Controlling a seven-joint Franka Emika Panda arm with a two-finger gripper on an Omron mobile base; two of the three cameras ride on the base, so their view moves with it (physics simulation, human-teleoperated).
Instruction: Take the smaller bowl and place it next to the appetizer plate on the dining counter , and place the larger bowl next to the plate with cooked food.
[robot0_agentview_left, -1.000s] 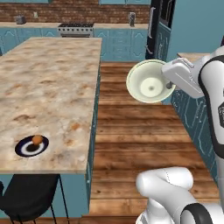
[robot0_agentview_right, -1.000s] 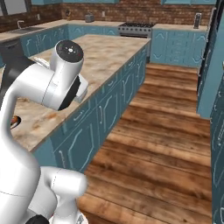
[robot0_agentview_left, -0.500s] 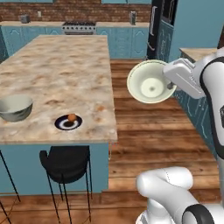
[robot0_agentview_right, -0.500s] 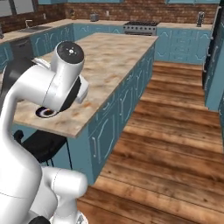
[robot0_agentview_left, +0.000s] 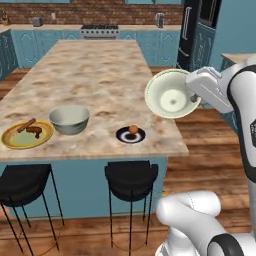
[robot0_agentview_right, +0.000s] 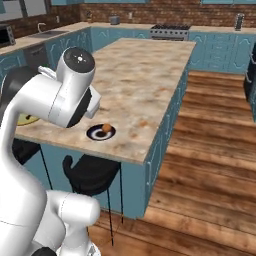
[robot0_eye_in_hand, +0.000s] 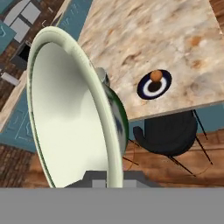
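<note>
At the near right corner of the dining worktop, off its edge and over the wood floor:

Item, smaller bowl. Cream-green inside, dark green foot. Carried in the air, tipped almost on its side so the hollow faces the room. Clear of the stone top, near the corner.

Item, hand. Fingers pressed close together, pinching the bowl by its rim; nothing else touched.

Item, appetizer plate. Small, dark, one brown morsel on it, near the front edge of the worktop. The bowl belongs beside it.

Item, larger bowl. Grey-beige, upright on the worktop, just beside the plate with cooked food at the left end.

Item, two black stools under the front edge.

Risks, as judged: a thin rim pinch on a tilted bowl may slip in transit. Setting it down unlevelled would leave it rolling off the near edge. A low approach could clip the appetizer plate.
</note>
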